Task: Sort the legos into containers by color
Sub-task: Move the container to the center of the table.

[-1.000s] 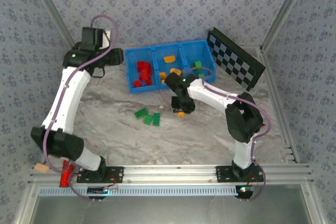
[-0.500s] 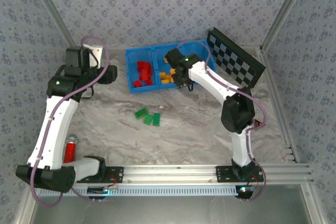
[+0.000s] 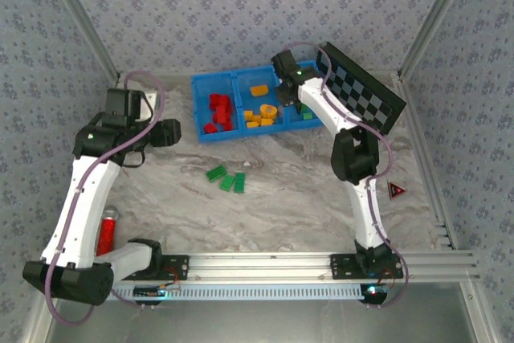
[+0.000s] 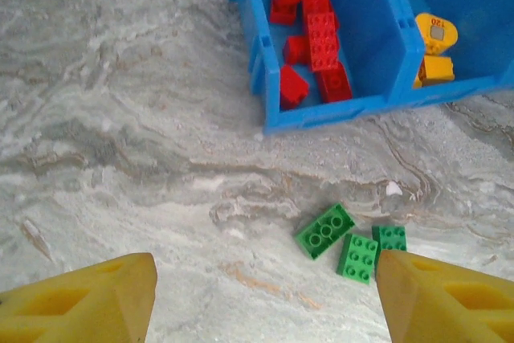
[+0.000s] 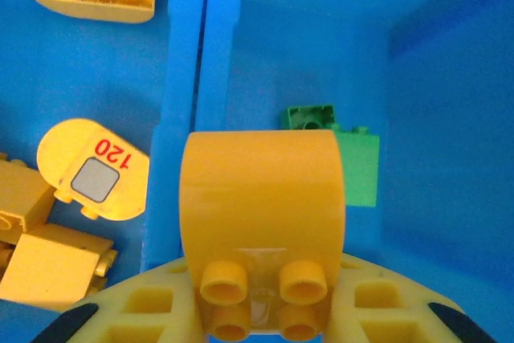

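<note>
Right gripper [image 5: 257, 320] clamped on a rounded yellow brick [image 5: 261, 190], above the divider between the middle and right compartments of the blue tray [image 3: 233, 133]. Left gripper [image 4: 257, 295]: jaws apart, over the marbled table [image 4: 120, 118]. Three green bricks [image 4: 349, 240] lie loose near the tray's front wall, open table around them. Checkered board [image 3: 361, 90] leans just beside the tray's right end. Patterned walls enclose the table.
</note>
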Action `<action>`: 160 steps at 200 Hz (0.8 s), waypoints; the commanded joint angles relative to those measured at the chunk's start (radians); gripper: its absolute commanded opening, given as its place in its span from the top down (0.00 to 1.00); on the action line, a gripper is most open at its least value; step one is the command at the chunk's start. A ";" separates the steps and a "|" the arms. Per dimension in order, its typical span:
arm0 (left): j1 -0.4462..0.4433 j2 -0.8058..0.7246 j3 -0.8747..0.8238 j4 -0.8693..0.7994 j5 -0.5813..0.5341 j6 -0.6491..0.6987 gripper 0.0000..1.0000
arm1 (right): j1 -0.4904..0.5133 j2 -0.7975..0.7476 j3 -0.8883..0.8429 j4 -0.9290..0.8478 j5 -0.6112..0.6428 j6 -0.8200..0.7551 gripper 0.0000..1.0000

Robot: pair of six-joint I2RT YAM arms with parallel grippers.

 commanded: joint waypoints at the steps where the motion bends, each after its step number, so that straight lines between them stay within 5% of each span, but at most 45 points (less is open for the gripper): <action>1: 0.006 -0.039 -0.019 -0.061 0.020 -0.028 0.27 | 0.029 0.066 0.086 0.027 -0.051 -0.049 0.73; 160: 0.006 -0.020 -0.082 -0.037 0.049 0.014 0.25 | 0.152 0.077 0.190 0.186 0.127 -0.172 0.75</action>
